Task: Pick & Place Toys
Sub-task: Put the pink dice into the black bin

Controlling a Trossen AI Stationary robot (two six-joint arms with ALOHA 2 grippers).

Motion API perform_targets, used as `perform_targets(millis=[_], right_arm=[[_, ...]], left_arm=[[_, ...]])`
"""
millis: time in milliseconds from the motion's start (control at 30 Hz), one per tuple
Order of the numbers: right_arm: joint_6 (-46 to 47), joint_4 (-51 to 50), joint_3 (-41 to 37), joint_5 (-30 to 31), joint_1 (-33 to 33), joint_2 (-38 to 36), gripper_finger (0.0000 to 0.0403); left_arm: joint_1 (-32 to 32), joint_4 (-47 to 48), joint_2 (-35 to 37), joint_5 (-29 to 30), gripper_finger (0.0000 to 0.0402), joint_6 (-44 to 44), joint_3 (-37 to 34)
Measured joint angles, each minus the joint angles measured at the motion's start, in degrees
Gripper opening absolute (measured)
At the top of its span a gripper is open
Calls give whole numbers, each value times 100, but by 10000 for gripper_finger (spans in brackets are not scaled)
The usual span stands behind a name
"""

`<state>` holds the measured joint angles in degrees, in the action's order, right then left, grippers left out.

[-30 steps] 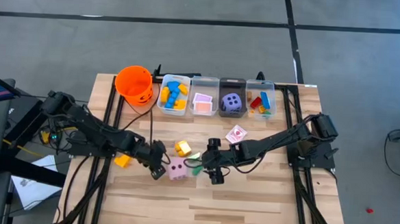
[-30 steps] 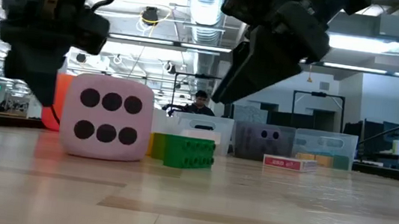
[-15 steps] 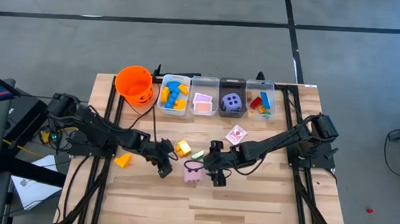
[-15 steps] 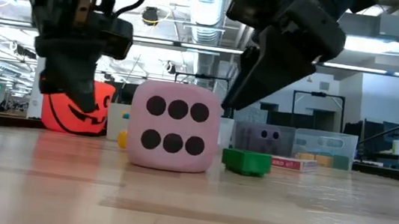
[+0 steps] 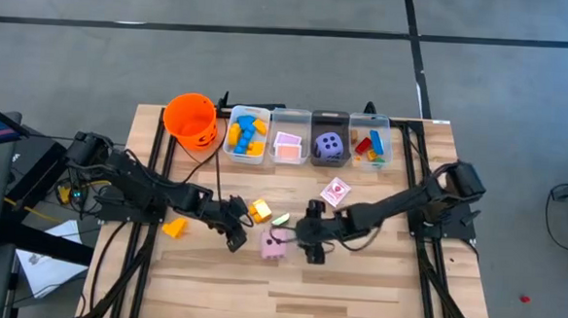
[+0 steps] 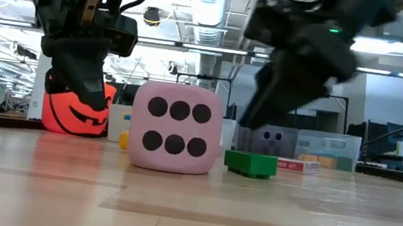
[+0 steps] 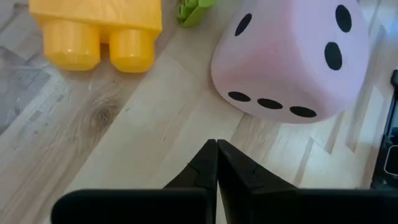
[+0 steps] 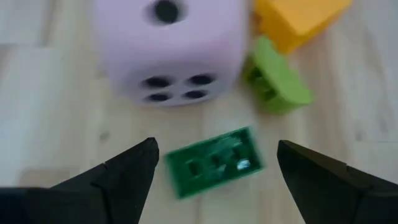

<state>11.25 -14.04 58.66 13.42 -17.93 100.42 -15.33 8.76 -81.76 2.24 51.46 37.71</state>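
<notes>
A: Where does the soft die (image 5: 275, 244) sit?

B: Near the table's (image 5: 355, 289) middle, on the wood. The left gripper (image 5: 235, 236) is just beside it at nine o'clock, the right gripper (image 5: 310, 249) at three o'clock.

A: And around the die?

B: One block (image 5: 259, 210) lies at eleven o'clock of it, another block (image 5: 280, 219) at twelve. A further block (image 5: 174, 228) lies well apart at nine o'clock, past the left gripper. A card (image 5: 335, 192) lies at one o'clock.

A: The far edge?

B: A bucket (image 5: 190, 119), then four bins (image 5: 310, 138) in a row at its three o'clock, with toys in them.
</notes>
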Motion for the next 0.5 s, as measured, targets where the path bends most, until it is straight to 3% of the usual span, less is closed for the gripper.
perform_targets(millis=[133,267,367,500], right_arm=[[52,1263,-1053,315,-244,-557,327],[54,4839,-2574,635,-229,-830,327],[-38,7230,-3341,596,-134,-394,327],[-198,8374,-3557,587,-101,383,327]], left_arm=[[0,-13,0,105,0,-27,0],[-2,-34,0,276,0,-35,0],[0,-123,0,462,0,-40,2],[3,-290,2,864,0,-44,2]])
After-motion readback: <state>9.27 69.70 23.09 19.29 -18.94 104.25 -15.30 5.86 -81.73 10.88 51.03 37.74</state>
